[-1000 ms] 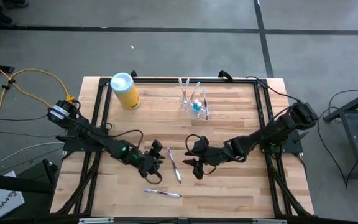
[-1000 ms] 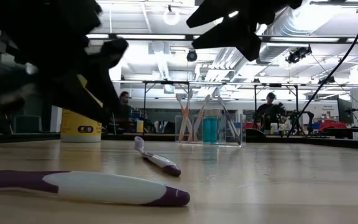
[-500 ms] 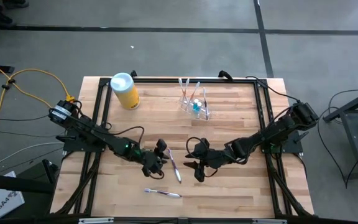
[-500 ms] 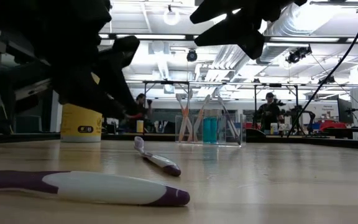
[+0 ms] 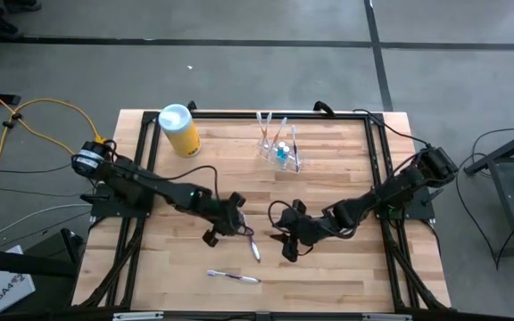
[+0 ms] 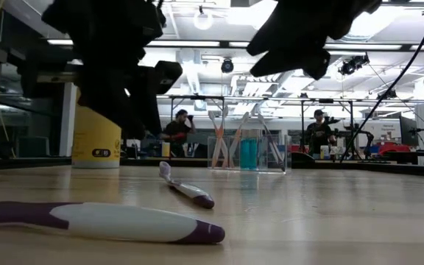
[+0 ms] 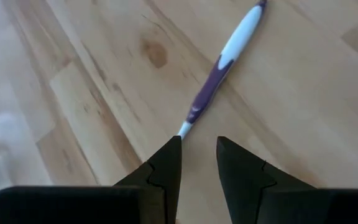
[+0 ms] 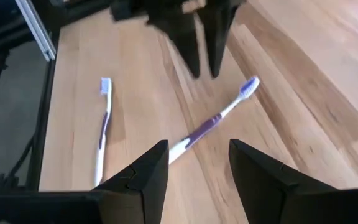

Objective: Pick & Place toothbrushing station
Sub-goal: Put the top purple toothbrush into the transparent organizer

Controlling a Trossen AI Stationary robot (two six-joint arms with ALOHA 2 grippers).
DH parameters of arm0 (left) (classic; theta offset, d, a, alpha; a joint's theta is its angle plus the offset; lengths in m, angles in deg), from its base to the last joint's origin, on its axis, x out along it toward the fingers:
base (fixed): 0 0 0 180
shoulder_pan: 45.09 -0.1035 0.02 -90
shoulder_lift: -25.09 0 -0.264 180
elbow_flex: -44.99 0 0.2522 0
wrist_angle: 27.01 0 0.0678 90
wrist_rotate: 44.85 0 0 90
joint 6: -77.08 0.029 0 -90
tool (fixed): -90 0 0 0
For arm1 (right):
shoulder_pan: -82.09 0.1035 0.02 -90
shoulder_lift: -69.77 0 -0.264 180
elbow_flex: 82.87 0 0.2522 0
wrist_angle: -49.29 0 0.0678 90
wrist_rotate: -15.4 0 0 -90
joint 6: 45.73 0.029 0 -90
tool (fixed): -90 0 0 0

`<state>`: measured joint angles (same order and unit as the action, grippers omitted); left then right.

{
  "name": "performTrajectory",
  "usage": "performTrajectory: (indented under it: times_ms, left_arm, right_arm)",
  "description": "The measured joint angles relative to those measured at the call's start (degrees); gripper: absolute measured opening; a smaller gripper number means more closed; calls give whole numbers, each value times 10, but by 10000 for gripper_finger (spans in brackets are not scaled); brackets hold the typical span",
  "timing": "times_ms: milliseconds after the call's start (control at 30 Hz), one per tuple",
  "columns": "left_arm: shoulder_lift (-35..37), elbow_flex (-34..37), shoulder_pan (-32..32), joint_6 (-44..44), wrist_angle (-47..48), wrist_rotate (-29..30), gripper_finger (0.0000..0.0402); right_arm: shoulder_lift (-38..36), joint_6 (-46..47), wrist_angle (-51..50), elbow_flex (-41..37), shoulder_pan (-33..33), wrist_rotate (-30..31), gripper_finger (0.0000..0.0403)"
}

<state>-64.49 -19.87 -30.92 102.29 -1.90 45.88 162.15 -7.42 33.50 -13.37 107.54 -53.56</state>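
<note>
Toothbrushing station (image 5: pixel 279 147): clear holder cup, upright near the table's far edge, a little right of centre, with several brushes and something blue inside. In the low view it (image 6: pixel 247 151) stands towards the back of the table. Neither claw touches it.

Left gripper (image 5: pixel 236 223): you have it low over mid-table, just beside the head end of the purple-and-white toothbrush (image 5: pixel 252 242). From its own wrist camera, the fingers (image 7: pixel 166 168) stand a narrow gap apart with nothing between them; the brush head sits just ahead of the tips, not gripped. That brush (image 7: pixel 224 59) runs diagonally away across the boards.

Right gripper (image 5: pixel 288 239): just on the other side of the same brush, near its handle. Fingers (image 8: pixel 148 171) partly open, empty. Its wrist view shows the brush (image 8: pixel 211 121) beyond them, and the left claw's tips pointing down near the bristles.

Second purple-and-white toothbrush (image 5: pixel 233 276): flat near the table's front edge, apart from both arms; closest object in the low view (image 6: pixel 101 221).

Yellow canister with pale blue lid (image 5: pixel 178 129): far left corner of the table (image 5: pixel 328 267), well apart from the station.

People stand in the room behind.
</note>
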Motion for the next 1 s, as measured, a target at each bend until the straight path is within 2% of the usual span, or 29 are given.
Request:
performTrajectory:
  times_ms: [133,333,400,567,633,800,1000]
  left_arm:
    - [0,-2,-22,51,10,-15,95]
    - [0,-2,-60,53,17,-67,95]
    - [0,-5,-67,67,19,-67,95]
    - [-25,-38,-75,77,45,-94,95]
    - [-44,-55,-73,77,70,-89,95]
    - [-90,-103,-44,77,128,-25,95]
    - [-96,-118,-14,75,112,-19,95]
  right_arm:
    - [0,11,-17,0,11,0,160]
    - [0,12,-17,0,31,0,160]
    - [0,12,-17,0,36,0,160]
    - [0,12,-16,0,38,0,160]
    - [0,12,-17,0,38,3,160]
    - [0,11,-21,0,38,12,160]
    - [0,11,-34,0,41,10,160]
